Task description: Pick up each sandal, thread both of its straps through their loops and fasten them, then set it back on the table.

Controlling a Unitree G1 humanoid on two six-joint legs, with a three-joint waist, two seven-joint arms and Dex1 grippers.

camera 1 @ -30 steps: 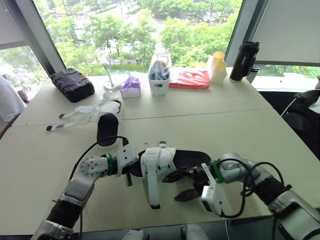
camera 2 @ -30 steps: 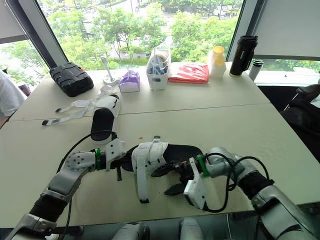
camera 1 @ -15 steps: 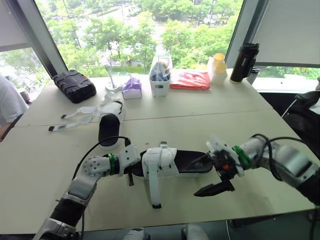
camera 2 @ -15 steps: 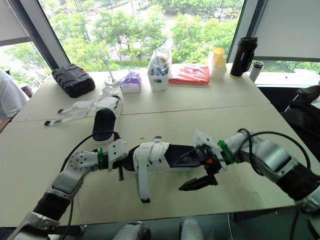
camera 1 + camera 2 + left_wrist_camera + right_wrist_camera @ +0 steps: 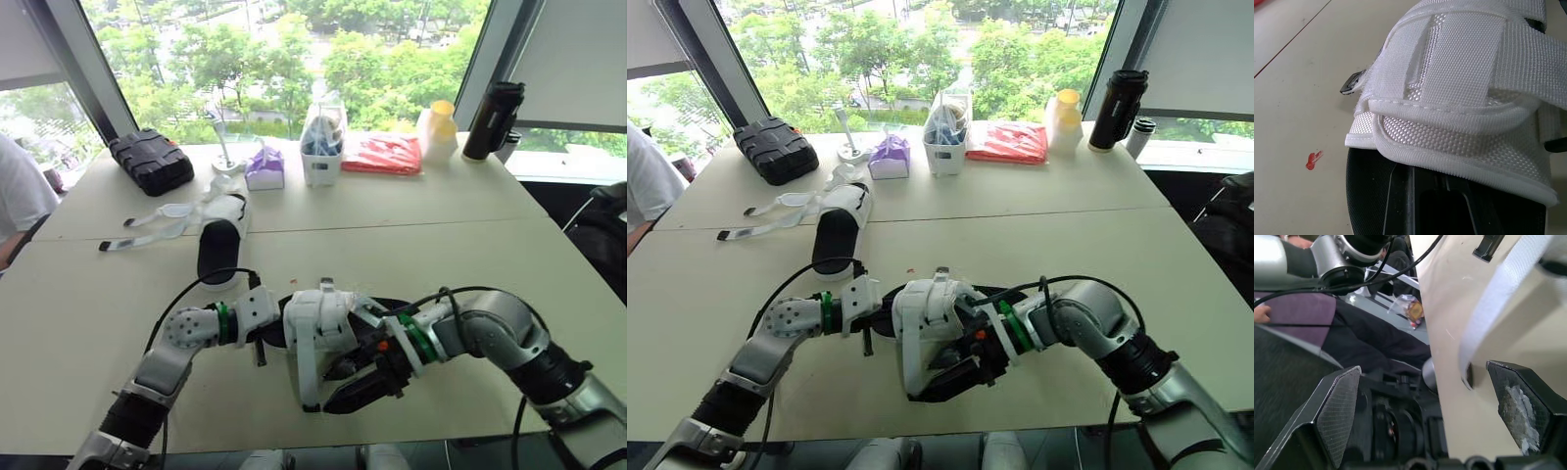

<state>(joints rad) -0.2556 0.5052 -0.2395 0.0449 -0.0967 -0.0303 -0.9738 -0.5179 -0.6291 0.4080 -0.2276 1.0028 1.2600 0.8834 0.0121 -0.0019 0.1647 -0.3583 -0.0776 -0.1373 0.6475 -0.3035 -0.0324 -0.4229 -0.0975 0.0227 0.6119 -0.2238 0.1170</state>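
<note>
Nearest, the right end effector [image 5: 348, 384], released, brackets the loose strap [image 5: 304, 377] trailing toward the worktop's [image 5: 509, 255] near edge. Just beyond, the sandal [image 5: 318, 311] lies left-to-right; the left end effector [image 5: 257, 331] meets its left end, its grip I cannot tell.

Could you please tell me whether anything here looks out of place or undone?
The near sandal has one long white strap trailing loose over the table, its end inside the open right hand. The far sandal lies with its straps splayed out unfastened. A small red mark spots the table.
</note>
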